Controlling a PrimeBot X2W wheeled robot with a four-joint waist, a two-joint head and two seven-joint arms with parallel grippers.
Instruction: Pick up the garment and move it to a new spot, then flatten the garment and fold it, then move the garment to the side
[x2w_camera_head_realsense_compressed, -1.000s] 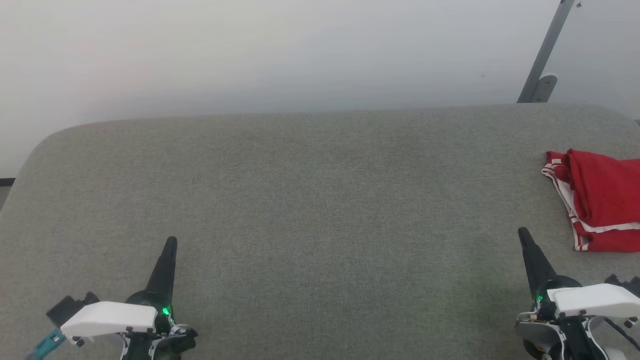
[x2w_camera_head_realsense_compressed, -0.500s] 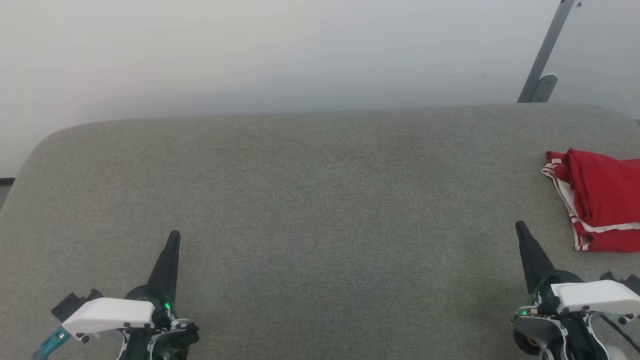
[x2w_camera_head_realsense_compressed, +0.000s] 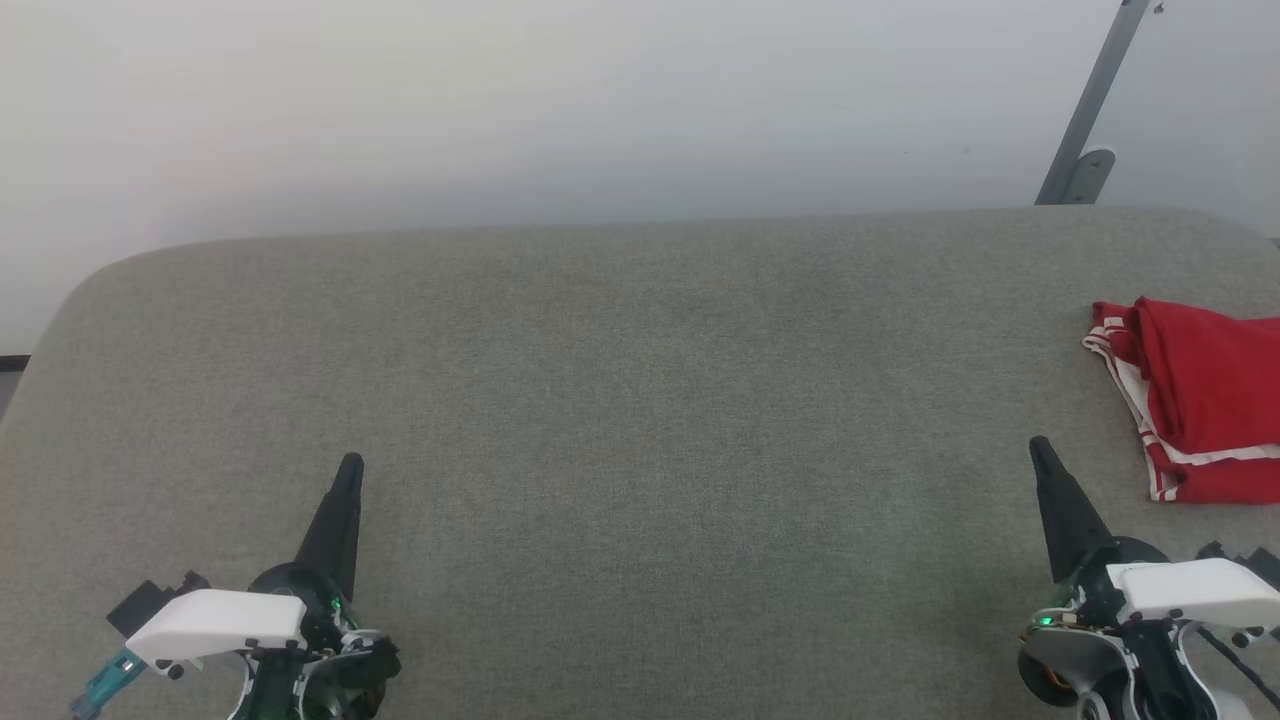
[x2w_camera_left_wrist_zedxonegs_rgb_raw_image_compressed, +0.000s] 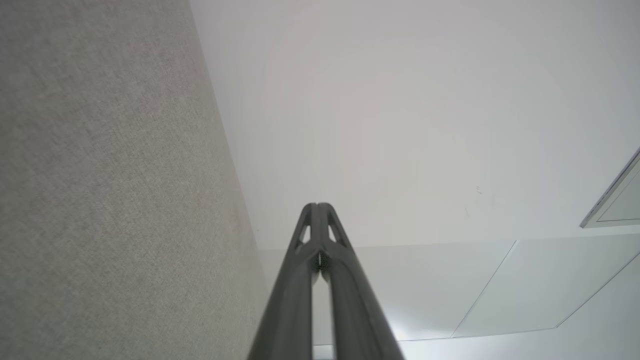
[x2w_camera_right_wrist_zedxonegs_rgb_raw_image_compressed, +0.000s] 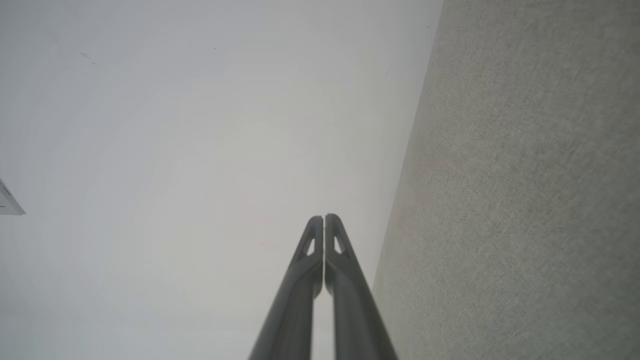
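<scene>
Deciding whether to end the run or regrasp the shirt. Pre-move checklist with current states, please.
1. Left hand holding nothing: ok, fingers pressed together with nothing between them.
2. Right hand holding nothing: ok, shut the same way.
3. Garment folded: ok, it lies in stacked layers with the striped trim showing at the left edge.
4. Garment at the side of the table, apart from both hands: ok, it sits at the far right, beyond the right hand.
5. Garment fully on the table: cannot tell, the edge of the head view cuts off its right part.
6. Ready for a regrasp: not ok, both hands are shut.
</scene>
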